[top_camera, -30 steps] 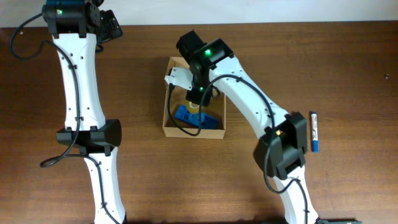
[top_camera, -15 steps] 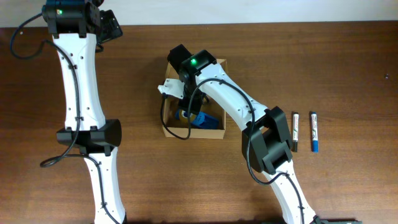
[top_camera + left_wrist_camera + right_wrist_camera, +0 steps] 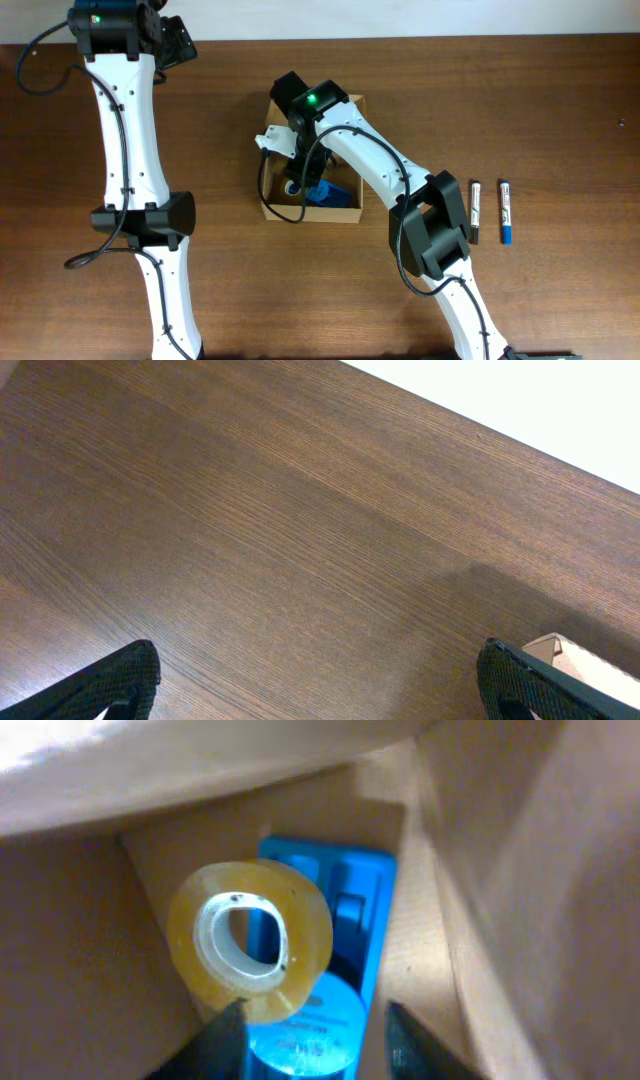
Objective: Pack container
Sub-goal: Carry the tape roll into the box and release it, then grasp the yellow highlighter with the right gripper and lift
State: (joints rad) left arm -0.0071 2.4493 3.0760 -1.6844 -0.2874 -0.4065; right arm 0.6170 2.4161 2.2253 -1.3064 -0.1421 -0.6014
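Note:
The container [image 3: 340,212] is an open brown cardboard box at the table's middle. My right gripper [image 3: 300,178] reaches down inside it. In the right wrist view the fingers [image 3: 315,1042] are open. A yellowish tape roll [image 3: 250,940] leans against the container's wall [image 3: 80,940], just above the left fingertip and not between the fingers. A blue tape dispenser [image 3: 325,1010] lies under it and also shows in the overhead view [image 3: 332,192]. My left gripper [image 3: 178,40] is open and empty over bare table at the far left [image 3: 315,682]. A corner of the container [image 3: 590,658] shows at its right finger.
Two pens lie on the table to the right of the box, one black [image 3: 475,212] and one with a blue cap [image 3: 505,212]. The table's far edge meets a white wall behind the left arm.
My right gripper moved left and down into the box with the tape roll. The roll now rests against the box wall outside the open fingers. The left arm has not moved.

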